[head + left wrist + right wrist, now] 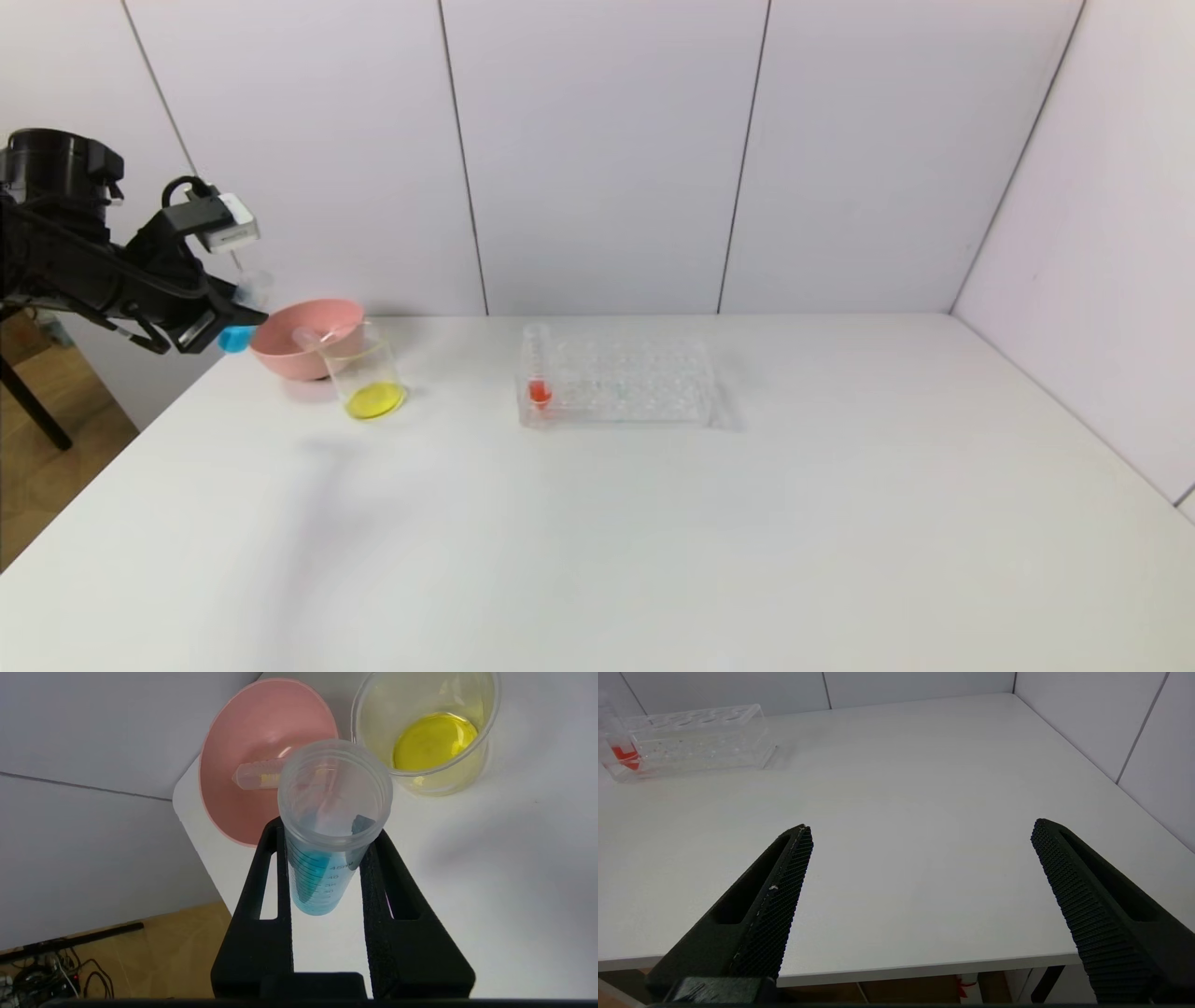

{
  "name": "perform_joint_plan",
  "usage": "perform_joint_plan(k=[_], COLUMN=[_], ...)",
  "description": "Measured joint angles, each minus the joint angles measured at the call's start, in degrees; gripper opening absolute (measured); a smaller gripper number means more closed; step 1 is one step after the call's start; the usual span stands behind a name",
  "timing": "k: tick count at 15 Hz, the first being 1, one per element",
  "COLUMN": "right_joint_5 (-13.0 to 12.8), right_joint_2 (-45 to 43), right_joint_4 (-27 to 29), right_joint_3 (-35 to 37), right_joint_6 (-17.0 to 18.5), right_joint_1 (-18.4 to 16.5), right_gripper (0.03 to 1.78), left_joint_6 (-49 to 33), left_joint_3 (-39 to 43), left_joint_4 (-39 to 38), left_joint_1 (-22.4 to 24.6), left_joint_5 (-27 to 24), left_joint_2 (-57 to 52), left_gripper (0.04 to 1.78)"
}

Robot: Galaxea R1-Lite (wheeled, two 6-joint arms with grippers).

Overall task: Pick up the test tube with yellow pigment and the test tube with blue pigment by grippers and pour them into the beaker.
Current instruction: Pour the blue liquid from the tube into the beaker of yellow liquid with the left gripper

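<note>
My left gripper [222, 322] hangs at the table's far left corner, beside the pink bowl, shut on the test tube with blue pigment [322, 872]. The tube is tilted between the jaws of the left gripper [327, 833], blue liquid low inside, its blue tip [235, 338] showing below the fingers. The beaker [364, 373] stands just right of the bowl, its wall [373, 723] clear, with yellow liquid at the bottom. The test tube with yellow pigment [259, 773] lies in the bowl, drained to yellow traces. My right gripper [922, 830] is open over the table's near edge, nothing between its fingers.
The pink bowl [280, 359] sits at the back left, near the table corner [187, 807]. A clear many-holed rack [635, 383] stands mid-table with a red-tipped tube [539, 378] in its left end; the rack [700, 737] lies far from the right gripper.
</note>
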Motion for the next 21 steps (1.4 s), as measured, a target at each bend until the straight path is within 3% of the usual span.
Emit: perform_joint_plan(k=[8,15,19,21], right_joint_5=[0.00,0.02,0.00,0.00], right_joint_2=[0.01,0.00,0.00,0.01], right_joint_4=[0.00,0.02,0.02,0.00], right_joint_3=[0.00,0.00,0.00,0.00], right_joint_6=[0.00,0.00,0.00,0.00], right_joint_1=[0.00,0.00,0.00,0.00], right_gripper=[1.71,1.71,1.71,1.71], left_joint_6=[7.25,10.69,13.20,13.53], left_joint_3=[-12.00,-18.03,-23.66,-24.49], left_joint_4=[13.48,18.51,25.66,25.75], left_joint_1=[-2.51,-2.84,-3.15,-3.36], left_joint_5=[0.28,0.63,3.97,5.73], left_joint_2=[5.81,8.74,10.73,11.30], left_gripper=[0.44,0.44,0.44,0.44])
